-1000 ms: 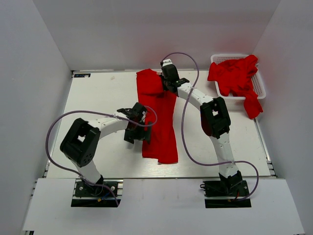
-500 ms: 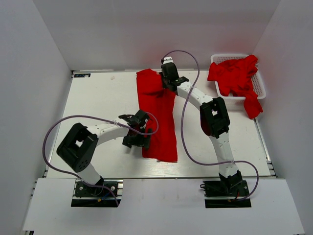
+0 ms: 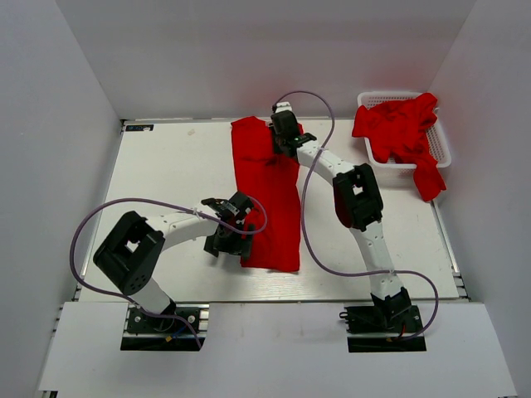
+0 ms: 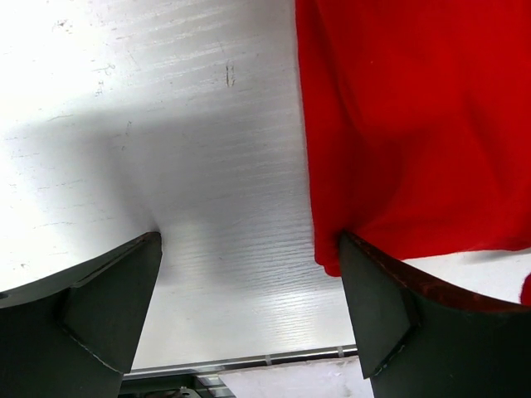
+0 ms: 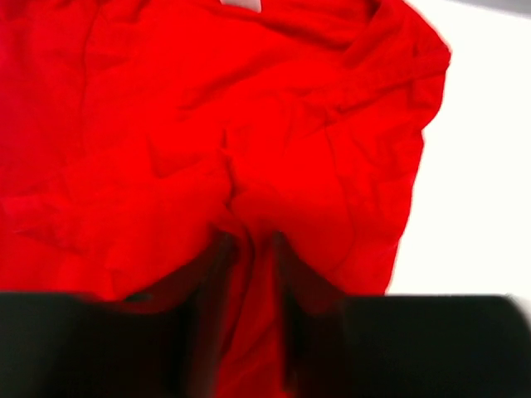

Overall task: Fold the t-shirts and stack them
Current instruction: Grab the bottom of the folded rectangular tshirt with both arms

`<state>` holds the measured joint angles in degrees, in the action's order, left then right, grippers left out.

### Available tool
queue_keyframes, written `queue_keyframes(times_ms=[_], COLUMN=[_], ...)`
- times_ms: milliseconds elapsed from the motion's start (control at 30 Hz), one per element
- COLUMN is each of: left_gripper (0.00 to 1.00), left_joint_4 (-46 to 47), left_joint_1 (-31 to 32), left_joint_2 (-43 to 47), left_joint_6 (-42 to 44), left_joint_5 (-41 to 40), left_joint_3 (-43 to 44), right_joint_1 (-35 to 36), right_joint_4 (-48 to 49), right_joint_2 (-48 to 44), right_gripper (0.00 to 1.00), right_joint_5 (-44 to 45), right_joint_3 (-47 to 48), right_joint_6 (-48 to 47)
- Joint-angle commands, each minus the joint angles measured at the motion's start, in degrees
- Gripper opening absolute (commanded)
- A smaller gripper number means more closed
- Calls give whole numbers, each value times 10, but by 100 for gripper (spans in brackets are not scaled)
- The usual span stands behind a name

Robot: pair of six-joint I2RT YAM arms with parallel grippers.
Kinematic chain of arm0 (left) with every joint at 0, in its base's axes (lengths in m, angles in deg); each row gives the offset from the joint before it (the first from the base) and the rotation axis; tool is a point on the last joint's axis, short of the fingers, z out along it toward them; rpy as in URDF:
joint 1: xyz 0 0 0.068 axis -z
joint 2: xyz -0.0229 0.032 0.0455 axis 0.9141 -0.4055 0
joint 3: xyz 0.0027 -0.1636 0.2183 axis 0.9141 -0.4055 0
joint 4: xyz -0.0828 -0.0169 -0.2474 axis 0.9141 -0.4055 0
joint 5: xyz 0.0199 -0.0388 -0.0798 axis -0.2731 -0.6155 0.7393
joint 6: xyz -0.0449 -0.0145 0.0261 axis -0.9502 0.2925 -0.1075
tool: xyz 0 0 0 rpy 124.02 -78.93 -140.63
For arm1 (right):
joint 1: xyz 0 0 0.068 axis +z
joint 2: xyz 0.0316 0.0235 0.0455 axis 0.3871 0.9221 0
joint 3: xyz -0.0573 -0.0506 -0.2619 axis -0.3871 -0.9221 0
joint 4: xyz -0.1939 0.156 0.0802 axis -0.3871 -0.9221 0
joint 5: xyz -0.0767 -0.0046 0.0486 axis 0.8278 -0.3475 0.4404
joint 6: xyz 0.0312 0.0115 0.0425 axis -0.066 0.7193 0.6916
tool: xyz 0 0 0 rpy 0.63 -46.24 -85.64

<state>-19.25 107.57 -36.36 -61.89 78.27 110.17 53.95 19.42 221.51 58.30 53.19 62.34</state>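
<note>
A white worktop (image 3: 166, 174) carries one red t-shirt (image 3: 270, 199), folded into a long strip that runs from the far edge toward the near edge at centre. At the far right corner a white basket (image 3: 445, 143) holds a heap of more red shirts (image 3: 398, 128), one draping over its near rim. The left gripper (image 4: 249, 240) stands wide open and holds nothing, low at the strip's near left corner, one finger just at the hem. The right gripper (image 5: 253, 265) sits on the strip's far end, a ridge of cloth between its blurred fingers; whether it pinches cannot be told.
</note>
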Motion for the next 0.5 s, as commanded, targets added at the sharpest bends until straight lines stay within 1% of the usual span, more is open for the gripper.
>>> queue_keyframes(times_ms=[0, 33, 67, 100, 133, 167, 200, 233, 267, 333, 400, 467], left_gripper=[97, 97, 97, 97, 97, 98, 98, 100, 100, 100, 100, 100], left_joint_4=[-16, -23, -23, -31, -38, -38, -45, -45, -51, -60, -66, -74], left_joint_1=[5, 5, 5, 5, 5, 5, 5, 5, 5, 5, -2, -2], left_joint_2=[-36, -29, -29, -23, -23, -8, -1, 7, 24, 41, 57, 84], left_joint_6=[-17, -17, -17, -17, -17, -17, -17, -17, -17, -17, -17, -23], left_joint_5=[39, 33, 32, 32, 26, 26, 26, 26, 26, 26, 26, 20], left_joint_3=[-46, -40, -40, -34, -24, -18, -12, 2, 9, 30, 50, 61], right_joint_1=[-2, -1, -2, -2, 0, 1, 1, 2, 1, 0, 2, 1], right_joint_4=[-1, -2, -4, -7, -11, -17, -21, -25, -40, -61, -72, -89], right_joint_2=[-10, -15, -42, -53, -64, -72, -105, -116, -138, -179, -220, -291], right_gripper=[43, 47, 66, 76, 90, 90, 90, 90, 90, 90, 90, 90], right_joint_5=[-14, -24, -38, -52, -58, -60, -76, -80, -88, -114, -115, -115], right_joint_3=[21, 15, 10, 1, -2, -19, -24, -30, -58, -79, -137, -195], right_joint_6=[-5, -9, -11, -18, -22, -25, -26, -22, -20, -10, 7, 21])
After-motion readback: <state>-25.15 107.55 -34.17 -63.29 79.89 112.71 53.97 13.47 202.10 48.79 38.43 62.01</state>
